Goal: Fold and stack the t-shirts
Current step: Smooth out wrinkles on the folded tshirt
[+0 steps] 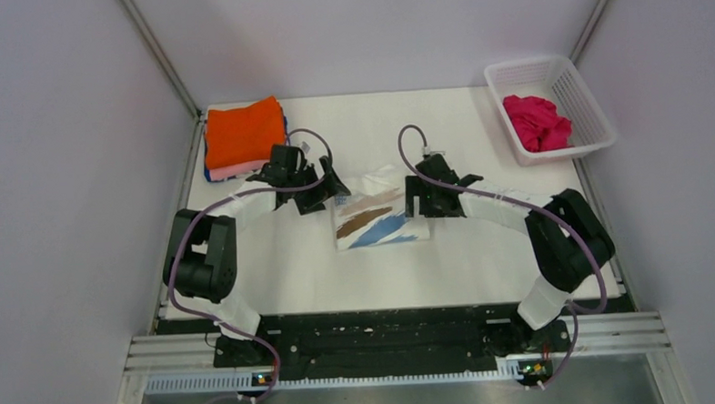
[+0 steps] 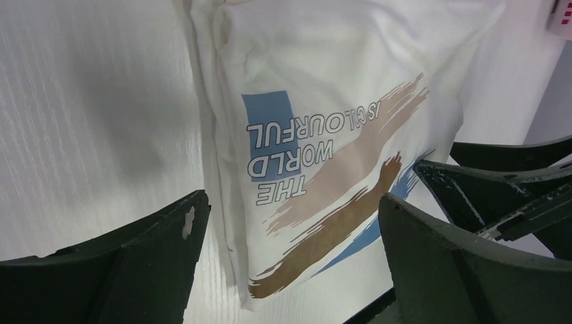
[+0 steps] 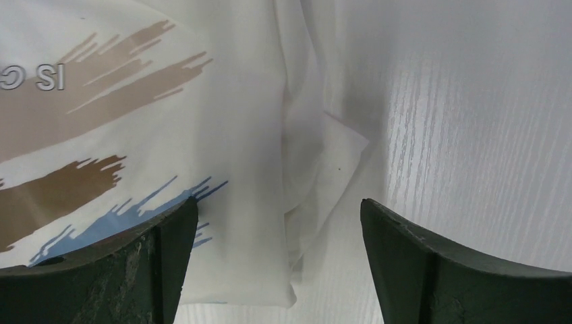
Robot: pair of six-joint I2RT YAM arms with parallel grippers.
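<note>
White wood-grained tabletop [image 1: 275, 269] fills the booth between pale grey walls, and both our arms reach in over it. The white cloth t-shirt with blue, brown and tan brush-stroke print [image 1: 376, 221] lies flat at mid-table, folded into a compact rectangle with the print facing up. Our left gripper [image 1: 324, 194] hangs over the shirt's left edge, jaws spread wide, holding nothing. Our right gripper [image 1: 424, 202] straddles the right edge, likewise wide apart and empty, with a loose flap of cloth poking out beneath it. A stack of folded shirts with plain orange on top [image 1: 244, 132] sits at the far left corner. A crumpled magenta shirt [image 1: 536, 121] waits in the white plastic lattice basket [image 1: 588, 101] at the far right.

We judge the fold nearly done and the transfer about to begin. Next we need both grippers to pinch opposite edges through every layer, tucking in that flap, then lift evenly so the rectangle reaches the stack without springing open.
</note>
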